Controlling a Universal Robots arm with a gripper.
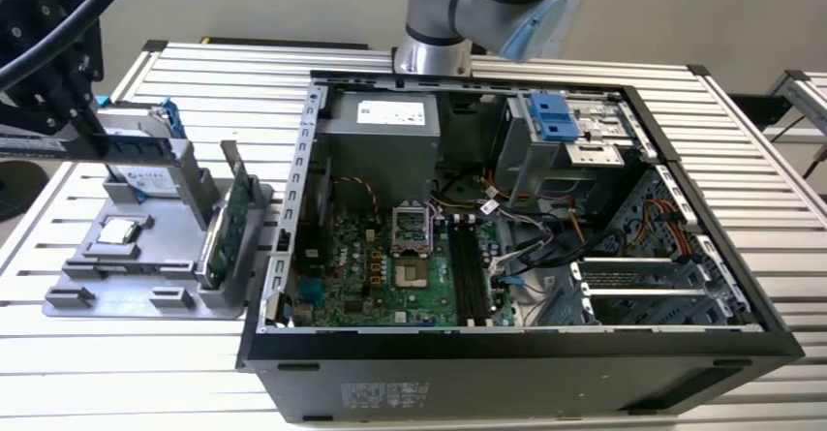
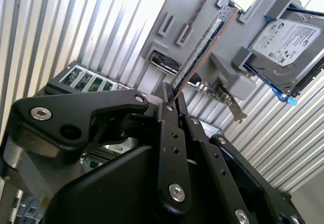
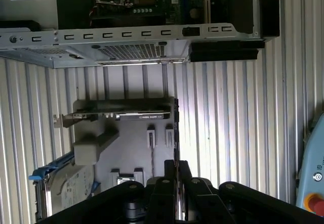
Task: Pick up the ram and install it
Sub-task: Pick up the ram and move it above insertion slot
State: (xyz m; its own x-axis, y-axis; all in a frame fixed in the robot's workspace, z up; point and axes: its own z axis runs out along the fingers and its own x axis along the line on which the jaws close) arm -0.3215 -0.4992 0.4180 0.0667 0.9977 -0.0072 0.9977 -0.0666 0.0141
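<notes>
The ram is a thin dark green stick, and my gripper is shut on it with the stick reaching out past the fingertips. In the first wrist view the ram appears edge-on between the black fingers, over the grey fixture tray. In the exterior view the gripper is at the far left, above the tray, with the ram level under it. The open computer case lies in the middle, its motherboard and long black memory slots exposed.
On the tray stand a green expansion card, a silver hard drive with blue rails and a square chip. The case's perforated side wall lies between the tray and the motherboard. The arm's base stands behind the case.
</notes>
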